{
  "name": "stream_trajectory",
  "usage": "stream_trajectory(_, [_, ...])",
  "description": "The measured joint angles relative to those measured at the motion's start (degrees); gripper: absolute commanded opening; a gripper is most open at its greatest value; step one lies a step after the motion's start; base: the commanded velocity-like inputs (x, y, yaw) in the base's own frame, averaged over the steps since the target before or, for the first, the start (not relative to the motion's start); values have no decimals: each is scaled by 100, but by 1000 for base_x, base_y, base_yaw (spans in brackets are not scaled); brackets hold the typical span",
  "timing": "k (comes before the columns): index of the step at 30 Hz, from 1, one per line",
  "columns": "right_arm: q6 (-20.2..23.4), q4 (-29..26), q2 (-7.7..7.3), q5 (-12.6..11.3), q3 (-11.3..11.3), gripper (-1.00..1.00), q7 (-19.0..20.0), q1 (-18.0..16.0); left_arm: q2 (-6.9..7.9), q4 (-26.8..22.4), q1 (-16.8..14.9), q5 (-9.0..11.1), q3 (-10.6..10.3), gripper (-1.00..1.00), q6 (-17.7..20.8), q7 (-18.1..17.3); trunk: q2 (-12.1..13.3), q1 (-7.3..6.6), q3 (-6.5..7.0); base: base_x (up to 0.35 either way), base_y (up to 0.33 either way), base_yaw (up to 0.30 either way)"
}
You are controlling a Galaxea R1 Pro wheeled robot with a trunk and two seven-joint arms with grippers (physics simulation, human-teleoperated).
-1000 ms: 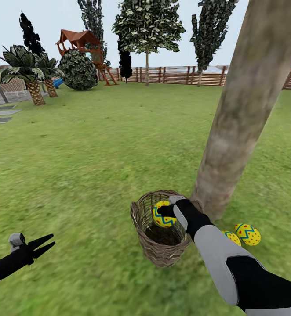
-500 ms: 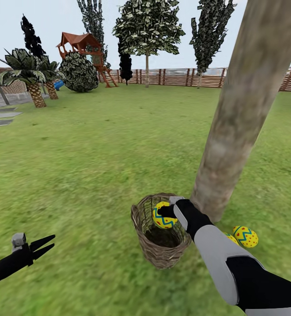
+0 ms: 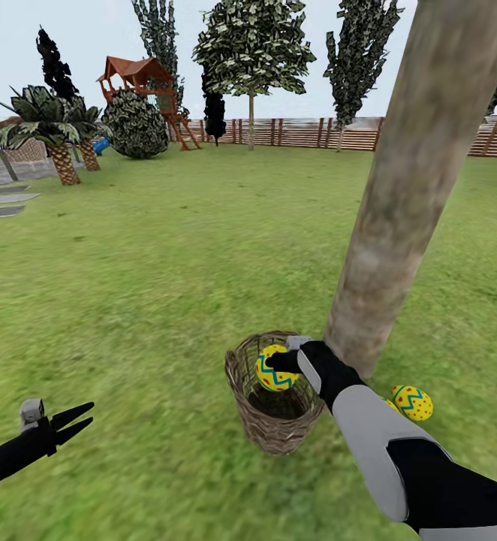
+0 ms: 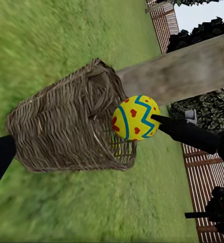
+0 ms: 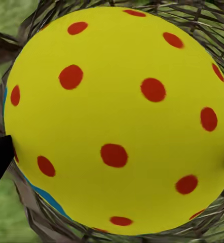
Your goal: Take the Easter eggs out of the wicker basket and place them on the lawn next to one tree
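Observation:
A yellow Easter egg (image 3: 276,370) with red dots and a blue zigzag sits in my right gripper (image 3: 280,364), which is shut on it over the mouth of the wicker basket (image 3: 272,421). In the right wrist view the egg (image 5: 117,121) is very close, with basket weave (image 5: 206,23) around it. The left wrist view has the held egg (image 4: 134,117) at the rim of the basket (image 4: 66,126). Two more eggs lie on the lawn at the foot of the tree (image 3: 399,195): one (image 3: 412,403) in plain sight, the other (image 3: 390,403) partly behind my right arm. My left gripper (image 3: 74,421) hangs open over grass, far left of the basket.
The basket stands on the lawn (image 3: 166,285) right beside the thick trunk. Palms (image 3: 57,143), a bush and a wooden playhouse (image 3: 140,75) stand far back left. Grey paving slabs (image 3: 1,207) lie at the left edge, and a slatted fence (image 3: 301,129) closes the back.
The whole view has shifted slightly. My right gripper still holds the egg at the basket's mouth, barely moved. The left arm has stayed where it was.

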Motion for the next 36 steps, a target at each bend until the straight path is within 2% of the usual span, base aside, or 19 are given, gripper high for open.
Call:
stream_trajectory(3, [24,-178,-31,-3,0,-100,64,1,0,5,0,0,0,100,0,0,120,-66,54,0,0,0])
stream_trajectory(6, [279,-477,-34,-10,-51,-100,268,1,0,9,0,0,0,100,0,0,241,-132,108,0,0,0])
stream_trajectory(15, [323,-557,-45,-9,-150,-100,347,2,0,9,0,0,0,100,0,0,602,-327,269,-82,0,0])
stream_trajectory(16, [322,-558,-46,-12,-230,-100,460,2,0,9,0,0,0,100,0,0,642,-348,287,-325,0,0])
stream_trajectory(18, [319,-558,-84,-21,-352,-100,798,2,0,1,0,0,0,100,0,0,722,-392,323,-334,0,0])
stream_trajectory(23, [311,-559,-145,-22,-488,-100,1684,3,0,-8,0,-1,0,100,0,0,923,-502,413,-337,0,0])
stream_trajectory(25, [302,-552,-277,-28,-510,-100,2361,3,0,-16,1,0,1,100,0,0,1003,-546,449,-338,0,0])
stream_trajectory(27, [302,-532,-451,-47,-532,-100,3286,3,0,-18,1,0,1,100,0,0,1083,-590,485,-338,0,0])
stream_trajectory(29, [305,-499,-523,-55,-661,-100,3890,3,-4,-16,0,0,-3,100,0,0,1163,-634,520,-335,0,0])
stream_trajectory(31, [305,-488,-544,-57,-767,-100,4074,3,-2,-14,0,-1,-7,100,0,2,1244,-679,556,-158,0,0])
stream_trajectory(36, [306,-487,-503,-28,-789,-100,4132,16,-17,13,-1,-12,-16,100,-6,-12,1405,-769,638,-18,0,-102])
